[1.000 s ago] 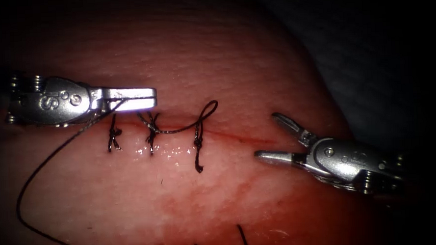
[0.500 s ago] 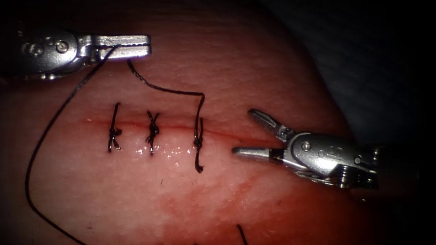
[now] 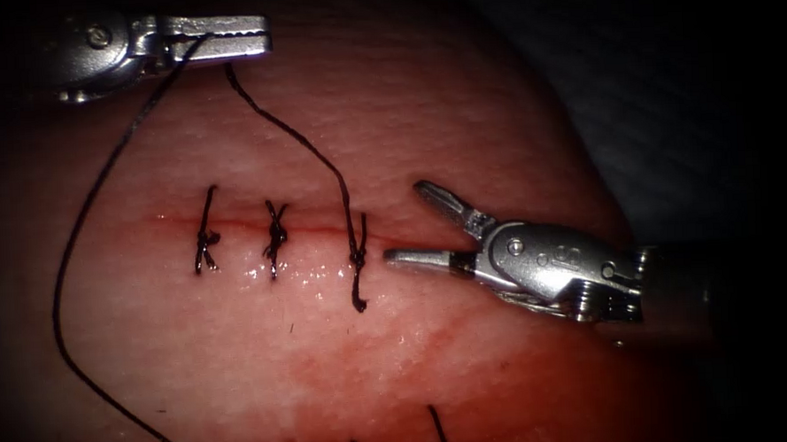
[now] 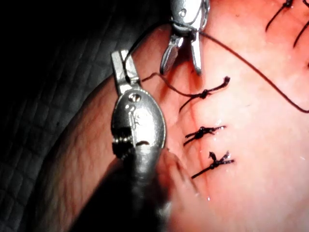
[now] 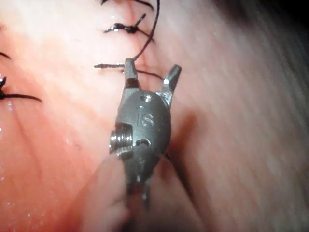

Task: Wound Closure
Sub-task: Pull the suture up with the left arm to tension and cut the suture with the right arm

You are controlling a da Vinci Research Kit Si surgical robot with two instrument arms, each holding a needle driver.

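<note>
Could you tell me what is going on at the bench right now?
The left tool has pulled the thread up and away from the third stitch on the tissue, its fingers shut on it. The right tool has moved in beside that stitch, open and holding nothing. No needle is visible.

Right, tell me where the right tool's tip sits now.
In the endoscope view the right tool hangs open over the cut on the tissue, right of the third stitch, holding nothing.
</note>
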